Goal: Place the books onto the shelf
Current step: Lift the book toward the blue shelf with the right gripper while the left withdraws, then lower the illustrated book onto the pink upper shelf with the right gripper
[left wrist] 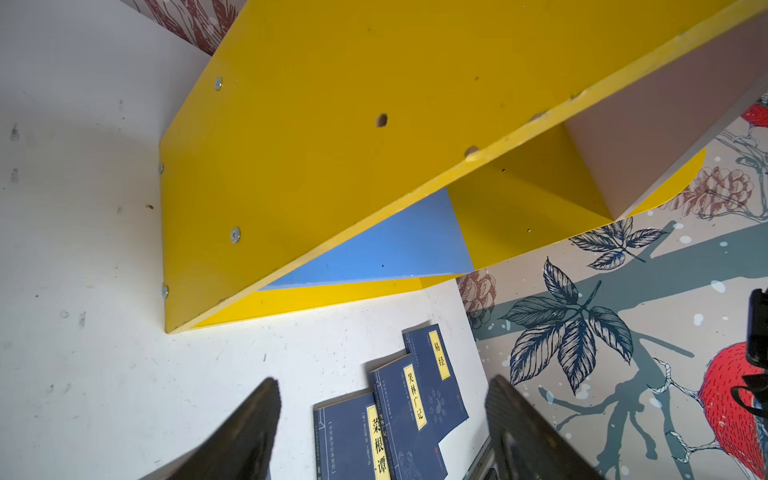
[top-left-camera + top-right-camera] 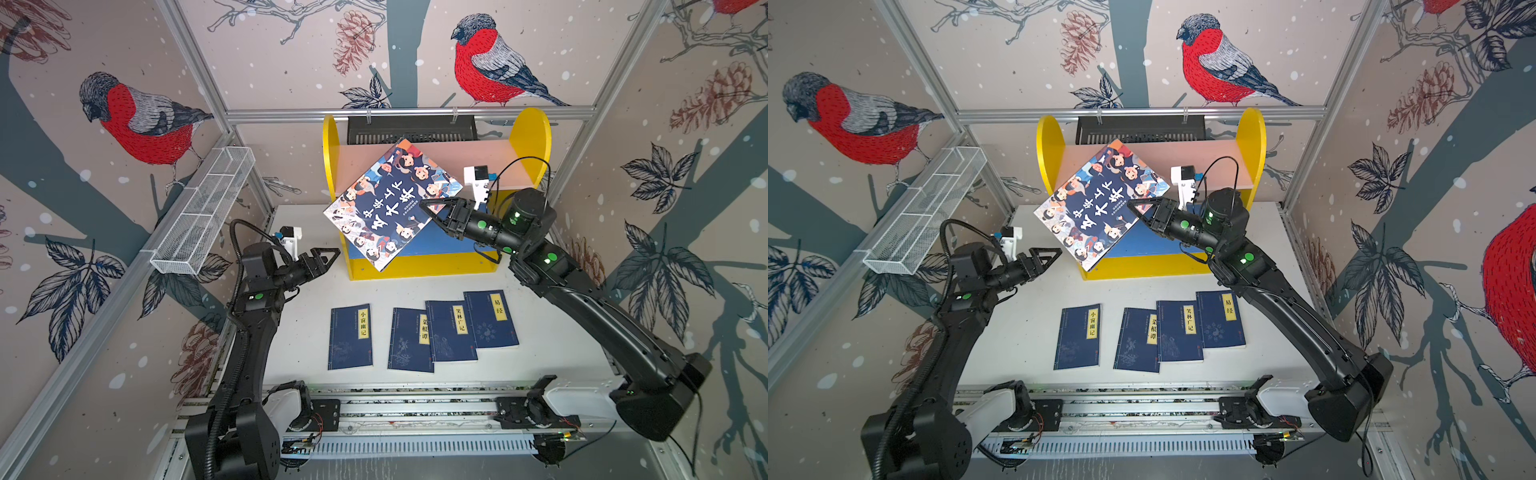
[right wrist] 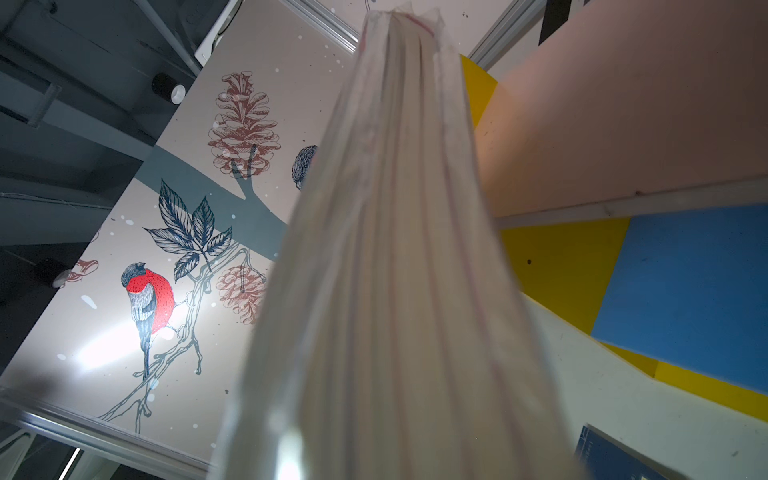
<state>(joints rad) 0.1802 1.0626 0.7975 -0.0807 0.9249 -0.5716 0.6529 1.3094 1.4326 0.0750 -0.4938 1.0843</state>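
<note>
1. Right wrist view: the big book (image 3: 395, 270) shows edge-on with its pages fanning. Expect it to be heavy and floppy.
2. The right gripper (image 2: 430, 212) is clamped on its page edge and holds it tilted before the shelf (image 2: 532, 137). Support it nearer the spine.
3. The left gripper (image 2: 332, 261) hangs empty, jaws apart.
4. Four thin books (image 2: 350, 336) lie flat on the table (image 2: 307, 316). They are probably light and bendy, so pinch an edge.

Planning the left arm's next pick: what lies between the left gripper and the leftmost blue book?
Nothing: in both top views only bare white table separates the left gripper from the leftmost blue book.
</note>
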